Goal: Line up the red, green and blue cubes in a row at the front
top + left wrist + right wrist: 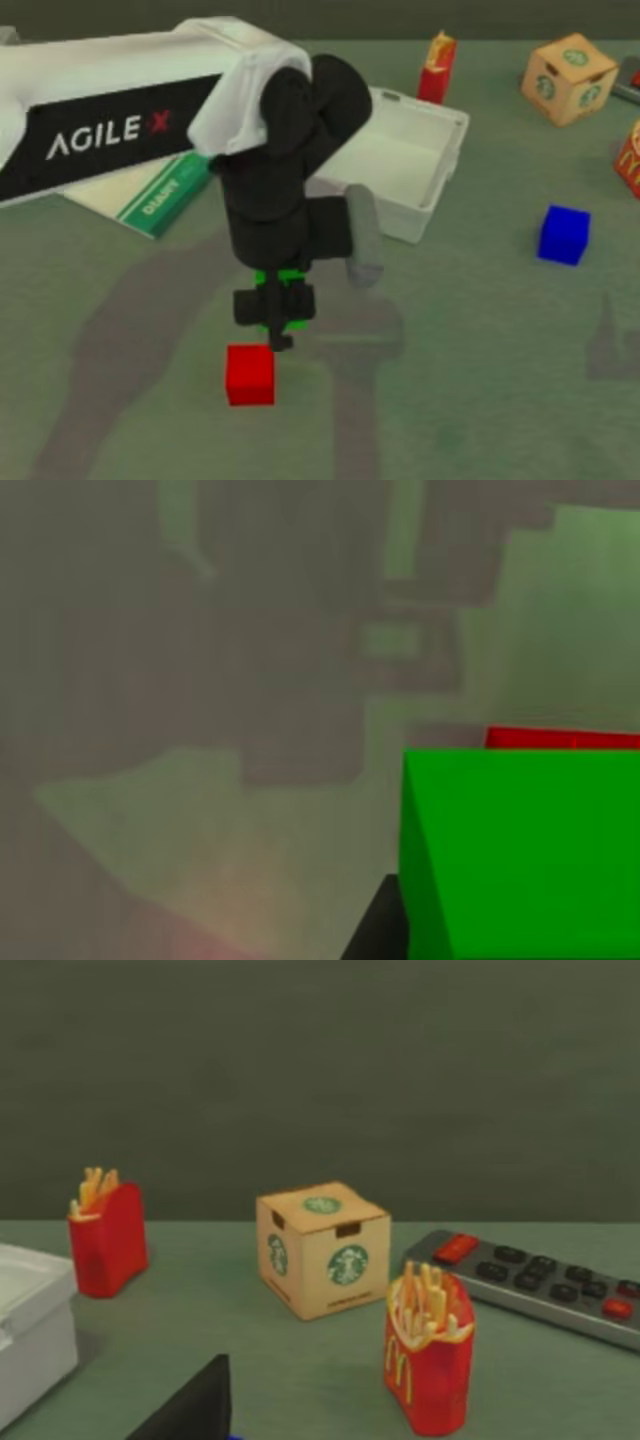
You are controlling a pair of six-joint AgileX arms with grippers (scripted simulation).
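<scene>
My left gripper [276, 306] hangs over the front-left of the table, shut on the green cube [293, 300]. That cube fills the lower part of the left wrist view [520, 850], with one dark finger [380, 930] against its side. The red cube [250, 375] lies on the table just in front of the held cube, and its top edge shows behind the green one [560, 738]. The blue cube [563, 235] sits alone at the right. My right arm is outside the top view. In its wrist view only one finger [190, 1410] shows, far to one side.
A white open bin [445, 175] and a green diary book [160, 200] lie at the back, partly under the left arm. Two red fries boxes [437, 68] [630, 160], a tan logo cube [568, 78] and a remote [540, 1280] stand back right.
</scene>
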